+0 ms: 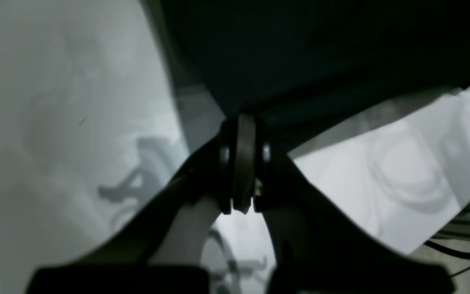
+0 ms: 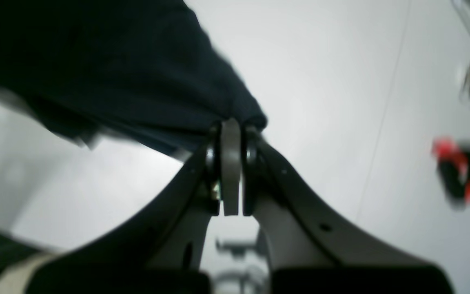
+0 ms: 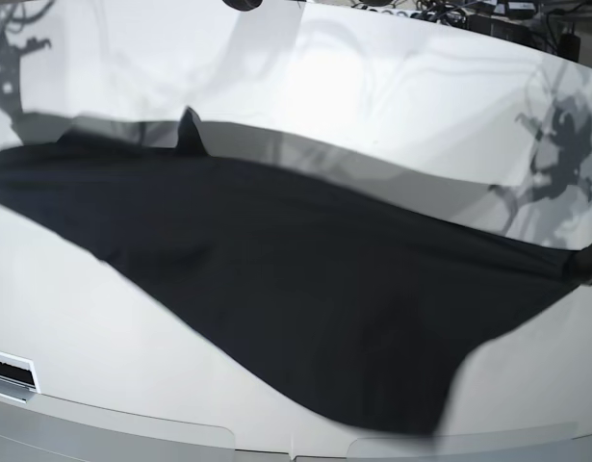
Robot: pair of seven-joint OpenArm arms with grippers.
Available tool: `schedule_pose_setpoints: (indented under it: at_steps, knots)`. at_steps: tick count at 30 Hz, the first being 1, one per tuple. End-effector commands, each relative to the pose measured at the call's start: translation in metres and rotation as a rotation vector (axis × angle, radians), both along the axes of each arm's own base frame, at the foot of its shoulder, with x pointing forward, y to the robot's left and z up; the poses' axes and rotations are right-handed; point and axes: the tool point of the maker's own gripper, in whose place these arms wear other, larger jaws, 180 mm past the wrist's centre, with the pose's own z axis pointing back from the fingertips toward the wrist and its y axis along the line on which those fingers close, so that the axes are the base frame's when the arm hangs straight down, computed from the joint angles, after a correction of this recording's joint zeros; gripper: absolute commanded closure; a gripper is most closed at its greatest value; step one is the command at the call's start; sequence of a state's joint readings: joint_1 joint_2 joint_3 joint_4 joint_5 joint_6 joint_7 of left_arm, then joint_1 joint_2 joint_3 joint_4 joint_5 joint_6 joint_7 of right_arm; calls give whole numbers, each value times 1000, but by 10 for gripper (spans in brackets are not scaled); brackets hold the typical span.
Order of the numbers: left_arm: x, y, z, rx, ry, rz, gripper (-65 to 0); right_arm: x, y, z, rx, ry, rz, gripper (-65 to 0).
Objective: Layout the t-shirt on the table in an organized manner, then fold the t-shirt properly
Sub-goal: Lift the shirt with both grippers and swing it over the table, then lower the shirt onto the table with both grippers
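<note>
Lots of glare here, bright light bouncing off a glossy white surface with shadowy reflections all over it. Far right there's a messy bundle of dark cables (image 3: 469, 17) along the back edge. The right wrist view catches some blurry red and blue stuff (image 2: 461, 171) off to the right, can't tell what.

1 t-shirt (image 3: 305, 298), 1 table (image 3: 392, 87), 2 grippers: left gripper (image 1: 243, 122), right gripper (image 2: 231, 124)
</note>
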State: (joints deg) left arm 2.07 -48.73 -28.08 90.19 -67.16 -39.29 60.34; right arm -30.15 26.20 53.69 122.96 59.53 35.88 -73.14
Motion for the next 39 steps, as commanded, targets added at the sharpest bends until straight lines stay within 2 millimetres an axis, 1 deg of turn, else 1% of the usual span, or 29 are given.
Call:
schedule_pose_setpoints:
  at_steps: [1,4,7,10,12,14,17,18,19,20,21,22,23,24,25,26,27,28,29,30,31,32,34,36,37,39]
  knots:
    - [-2,3,0,12,0,3,0,2,0,8,-15,-21,20,0]
    - [-16,4,-22,33,63,11,0,-17,1,-5,-21,64,41,0]
    - [-23,6,-30,49,99,10,0,-32,10,-13,8,124,89,0]
    - [-30,9,-38,79,149,5,0,-39,15,-16,26,139,109,0]
    - [-38,12,-46,107,200,-1,0,-44,15,-18,25,163,107,0]
    - [-49,13,-55,122,245,-14,0,-53,14,-25,18,222,109,0]
    - [-62,8,-65,91,285,-28,0,-59,19,-32,24,258,134,0]
    - [-63,3,-63,56,277,-32,0,-60,22,-33,32,261,141,0]
    - [-59,-2,-58,20,249,-32,0,-56,24,-32,38,238,146,0]
    - [-49,-6,-48,-19,189,-24,0,-46,26,-26,45,180,147,0]
    - [-33,-10,-32,-68,88,-9,0,-28,26,-15,43,80,144,0]
    - [-12,-11,-6,-116,-52,11,0,-7,23,0,19,-43,137,0]
    - [12,-9,26,-147,-203,42,0,16,14,20,-21,-171,97,0]
    - [35,0,59,-127,-314,88,0,36,1,43,-76,-277,37,0]
    - [55,9,94,-60,-399,111,0,50,-13,68,-144,-354,-31,0]
    - [66,18,129,-6,-458,131,0,56,-23,93,-210,-406,-80,0]
    - [70,26,158,26,-492,144,0,57,-29,113,-270,-448,-102,0]
    - [70,27,179,35,-514,136,0,54,-32,125,-299,-475,-110,0]
    - [67,26,190,45,-522,111,0,49,-31,131,-301,-486,-106,0]
    - [63,23,194,52,-524,73,0,45,-27,131,-283,-483,-88,0]
    - [60,18,191,52,-509,38,0,41,-20,125,-254,-458,-52,0]
    - [57,15,183,46,-480,17,0,37,-12,116,-230,-422,-9,0]
    - [50,7,156,27,-404,-20,0,30,9,98,-165,-352,92,0]
    - [41,1,119,6,-303,-47,0,17,29,75,-89,-268,158,0]
    - [34,-1,95,-10,-235,-46,0,9,38,61,-45,-222,176,0]
    - [17,-3,48,-38,-99,-34,0,-9,49,28,25,-100,182,0]
